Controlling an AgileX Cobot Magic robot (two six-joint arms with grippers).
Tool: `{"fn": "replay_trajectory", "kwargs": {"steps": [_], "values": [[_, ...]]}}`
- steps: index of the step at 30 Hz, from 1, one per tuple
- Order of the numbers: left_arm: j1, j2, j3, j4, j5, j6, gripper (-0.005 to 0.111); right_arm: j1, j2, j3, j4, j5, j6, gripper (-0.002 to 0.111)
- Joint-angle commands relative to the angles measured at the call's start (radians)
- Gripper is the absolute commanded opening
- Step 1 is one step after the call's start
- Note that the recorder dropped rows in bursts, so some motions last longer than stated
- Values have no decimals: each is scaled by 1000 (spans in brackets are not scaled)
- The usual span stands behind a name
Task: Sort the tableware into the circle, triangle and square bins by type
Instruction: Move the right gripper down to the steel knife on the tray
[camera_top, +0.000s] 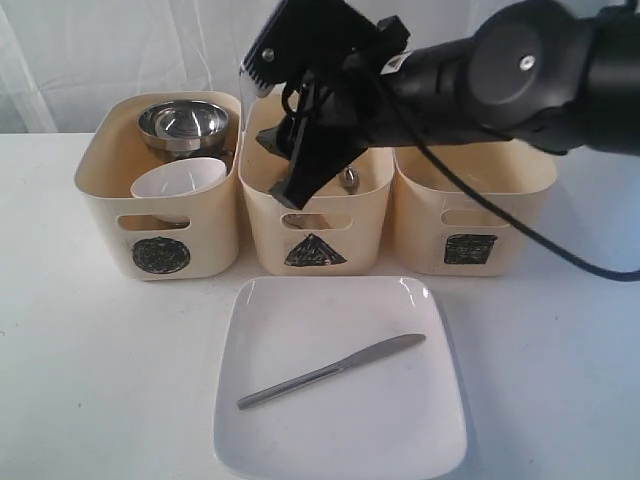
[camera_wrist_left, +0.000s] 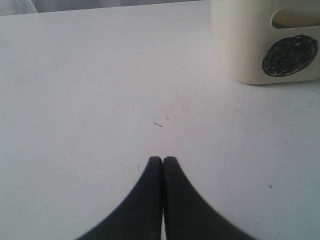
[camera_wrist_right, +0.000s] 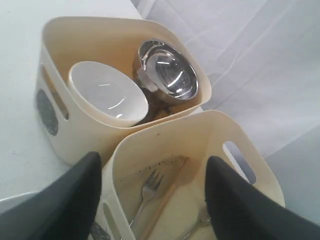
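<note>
Lying flat, steel knife (camera_top: 330, 372) (thin, probably slippery) is inviting a mid-handle pinch; right gripper (camera_wrist_right: 154, 160) gaping, left gripper (camera_wrist_left: 162, 160) closed.

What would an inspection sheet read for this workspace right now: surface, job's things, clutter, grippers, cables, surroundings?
Surface: white table, with a few small dark specks and scratches.
Job's things: circle bin holds white bowl and steel bowl; triangle bin holds a fork; square bin, contents hidden; knife lies on square plate in front of the bins.
Clutter: nothing seen.
Grippers: left gripper shut, empty, low over the table; right gripper open, empty, above the triangle bin.
Cables: black cable hangs from the right arm past the square bin.
Surroundings: white curtain behind.
</note>
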Motion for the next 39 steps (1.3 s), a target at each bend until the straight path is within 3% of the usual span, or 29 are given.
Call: {"fn": "replay_trajectory", "kwargs": {"steps": [1,10,17,39], "values": [[-5,-4,4,-10,2,-6,0,-6,-71,-6,-19,169,-133,56],[-5,-4,4,-10,2,-6,0,-6,-18,32,-19,464,-117,56],[-5,-4,4,-10,2,-6,0,-6,46,87,-120,446,-117,56],[-5,-4,4,-10,2,-6,0,-6,261,91,-151,474,-215,57]]}}
